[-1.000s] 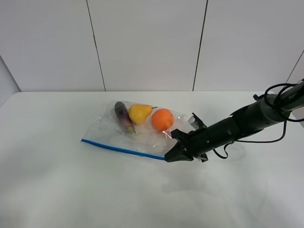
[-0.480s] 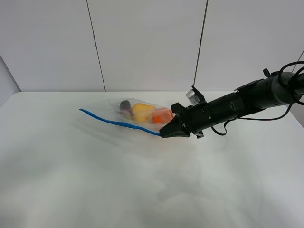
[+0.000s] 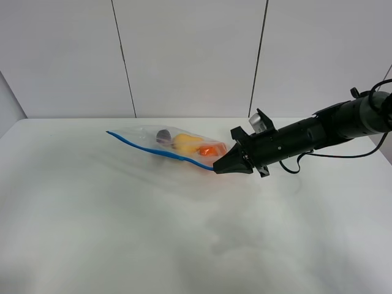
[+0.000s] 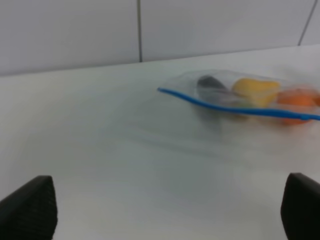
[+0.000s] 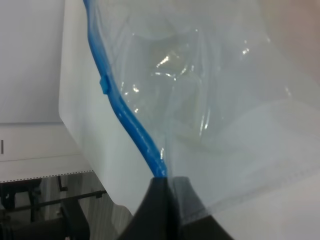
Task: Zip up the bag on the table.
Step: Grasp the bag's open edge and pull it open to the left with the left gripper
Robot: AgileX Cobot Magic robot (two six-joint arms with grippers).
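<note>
The right jaws are clenched on 1 corner of the bag (image 3: 180, 142) at its blue strip (image 3: 147, 148), above the desk (image 3: 122, 233); the left jaws are released, empty.

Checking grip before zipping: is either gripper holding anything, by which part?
Right gripper pinches the bag at one end of its blue strip; left gripper holds nothing.

wall (image 3: 184, 55): pale grey, panelled, two dark vertical seams (image 3: 123, 58) | bench (image 3: 122, 245): white, matte, rounded far-left corner | light: soft, even, faint shadows
</note>
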